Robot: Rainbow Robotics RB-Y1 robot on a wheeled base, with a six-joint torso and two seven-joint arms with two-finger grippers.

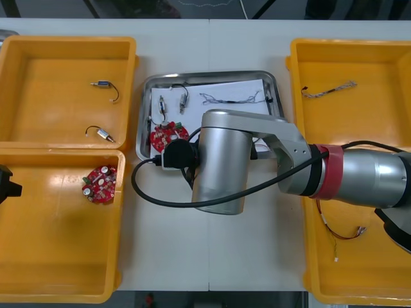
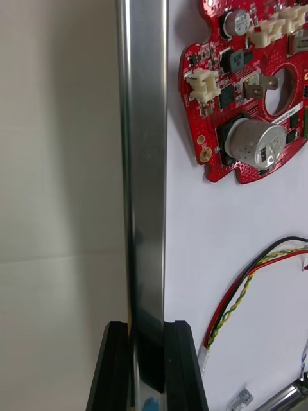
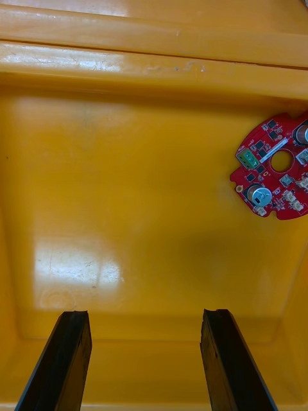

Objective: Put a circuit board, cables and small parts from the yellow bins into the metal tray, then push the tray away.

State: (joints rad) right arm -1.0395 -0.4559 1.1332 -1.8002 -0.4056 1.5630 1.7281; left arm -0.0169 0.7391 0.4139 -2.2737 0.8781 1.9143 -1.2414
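Silver-cased and closest to the lens, the right arm (image 1: pixel 221 160) reached across the worktop (image 1: pixel 257 38) to the middle of the near edge of the metal tray (image 1: pixel 212 74), which sat between the yellow bins. The right tool (image 2: pixel 146 334) was closed tight on the tray's shiny rim, with one black finger outside the wall and one inside. On the tray's white floor lay a round red circuit board (image 2: pixel 247 115), a red and yellow cable (image 2: pixel 237 302) and small metal parts (image 1: pixel 164 106). At the worktop's left edge, the left tool (image 3: pixel 146 314) hung over the near-left yellow bin (image 3: pixel 128 192), fingers spread wide and gripping nothing, with a second board (image 3: pixel 276 173) on the bin's floor.
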